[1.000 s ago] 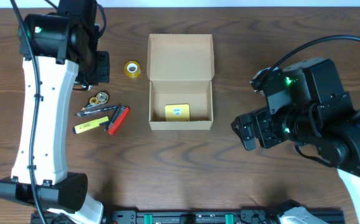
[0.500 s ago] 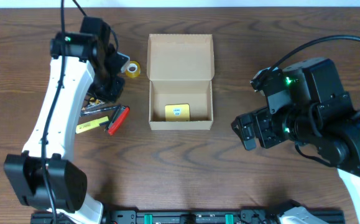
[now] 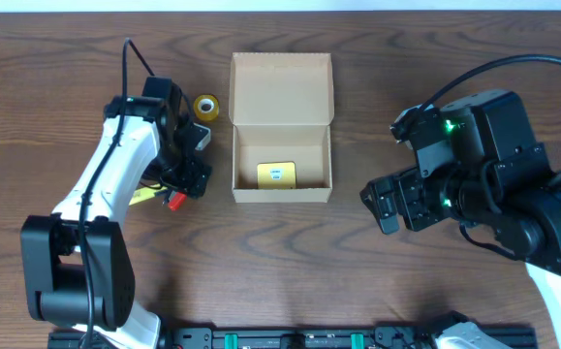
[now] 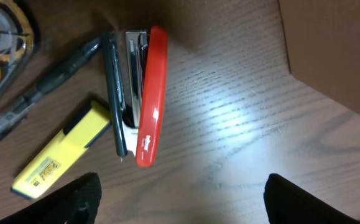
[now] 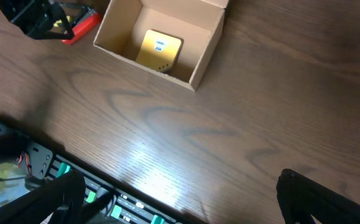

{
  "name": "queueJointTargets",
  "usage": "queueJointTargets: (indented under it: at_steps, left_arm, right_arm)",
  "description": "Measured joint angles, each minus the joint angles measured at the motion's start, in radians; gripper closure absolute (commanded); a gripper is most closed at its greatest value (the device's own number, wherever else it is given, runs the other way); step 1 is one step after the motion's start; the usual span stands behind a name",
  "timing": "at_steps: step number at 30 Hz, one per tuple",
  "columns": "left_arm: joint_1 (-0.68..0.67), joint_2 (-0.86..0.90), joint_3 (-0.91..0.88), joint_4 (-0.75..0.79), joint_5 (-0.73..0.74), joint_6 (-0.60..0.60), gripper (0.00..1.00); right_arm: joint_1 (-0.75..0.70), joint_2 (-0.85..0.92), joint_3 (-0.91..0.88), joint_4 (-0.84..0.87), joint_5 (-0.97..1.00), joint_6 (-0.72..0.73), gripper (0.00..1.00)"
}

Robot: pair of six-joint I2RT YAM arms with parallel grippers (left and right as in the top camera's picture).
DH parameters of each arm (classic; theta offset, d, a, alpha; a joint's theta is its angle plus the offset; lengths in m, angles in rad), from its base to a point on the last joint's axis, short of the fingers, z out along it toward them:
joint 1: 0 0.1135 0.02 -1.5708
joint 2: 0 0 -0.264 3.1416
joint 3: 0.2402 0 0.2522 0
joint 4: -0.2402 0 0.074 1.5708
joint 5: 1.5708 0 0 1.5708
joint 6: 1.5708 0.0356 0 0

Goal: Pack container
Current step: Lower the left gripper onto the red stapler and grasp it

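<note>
Overhead, the container (image 3: pixel 281 87) sits open at mid-table, flap lid back, a yellow pad (image 3: pixel 276 174) inside; the left gripper (image 4: pixel 181 183) hangs beside it over a red stapler (image 4: pixel 150 99), fingers spread, holding nothing. The right gripper (image 5: pixel 180 180), well apart, gapes wide and empty.

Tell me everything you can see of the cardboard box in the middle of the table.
The container is a small rectangular box of plain, unmarked tan-brown cardboard. It stands open on the wooden table, its hinged flap lid swung back toward the far edge, inner side showing. Inside, a cream-yellow square pad with a small blue-and-white label lies on the floor near the front wall; the rest of the floor is bare. Nothing else touches it.
</note>
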Motion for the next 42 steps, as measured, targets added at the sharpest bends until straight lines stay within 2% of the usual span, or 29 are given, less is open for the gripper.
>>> queueJointTargets:
  at_steps: [10, 20, 34, 42]
  left_arm:
    - [0.000, 0.000, -0.120, 0.200, -0.088, 0.008, 0.17]
    - [0.000, 0.000, -0.180, 0.311, -0.105, 0.011, 0.23]
    - [0.000, 0.003, -0.208, 0.388, -0.098, 0.005, 0.29]
    - [-0.005, 0.065, -0.208, 0.419, -0.079, -0.020, 0.32]
  right_arm:
    - [0.000, 0.000, 0.000, 0.000, 0.000, 0.000, 0.01]
    - [0.000, 0.000, 0.000, 0.000, 0.000, 0.000, 0.01]
    - [0.000, 0.000, 0.000, 0.000, 0.000, 0.000, 0.01]
    - [0.000, 0.000, 0.000, 0.000, 0.000, 0.000, 0.01]
